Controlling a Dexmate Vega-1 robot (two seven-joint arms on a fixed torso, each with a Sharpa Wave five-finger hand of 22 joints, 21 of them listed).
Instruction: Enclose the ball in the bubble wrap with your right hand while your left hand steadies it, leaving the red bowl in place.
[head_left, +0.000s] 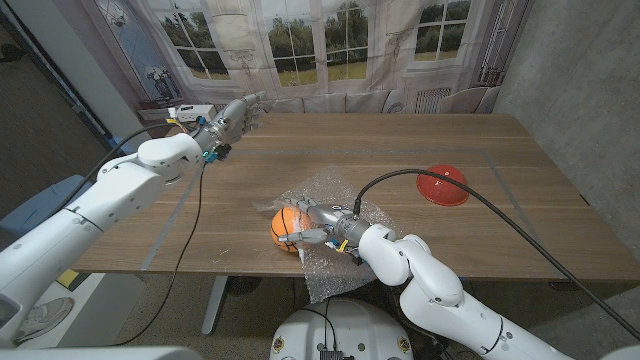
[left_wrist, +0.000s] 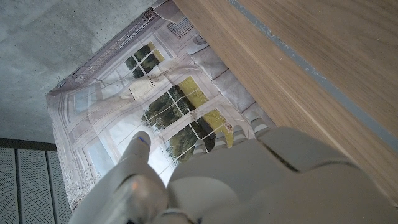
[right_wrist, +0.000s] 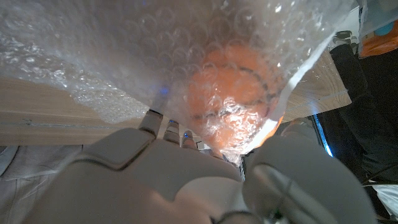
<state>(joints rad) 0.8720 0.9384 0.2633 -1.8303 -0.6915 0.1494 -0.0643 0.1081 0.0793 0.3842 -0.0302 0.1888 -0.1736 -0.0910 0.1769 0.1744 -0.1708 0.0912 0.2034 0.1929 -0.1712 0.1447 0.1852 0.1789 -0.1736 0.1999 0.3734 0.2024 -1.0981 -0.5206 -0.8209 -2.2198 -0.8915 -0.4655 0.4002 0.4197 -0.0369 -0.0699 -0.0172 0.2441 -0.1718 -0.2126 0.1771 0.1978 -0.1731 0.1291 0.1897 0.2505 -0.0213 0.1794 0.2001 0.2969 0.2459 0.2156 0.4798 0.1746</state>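
Your wooden table (head_left: 420, 130) stands before a printed window backdrop (head_left: 300, 40). On its near middle lies crinkled clear bubble wrap (head_left: 325, 200), covering the round orange ball (head_left: 285, 225), with your right hand (head_left: 318, 228) open beside it. Your left hand (head_left: 232, 120) hovers far back, fingers spread, holding nothing. The shallow red bowl (head_left: 443, 185) sits well apart, right.

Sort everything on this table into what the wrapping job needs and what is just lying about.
Part of the job: ball, bubble wrap under and around it, right hand at the ball, left hand raised at the table's far left.

Just there: red bowl, which must stay put; wooden table.
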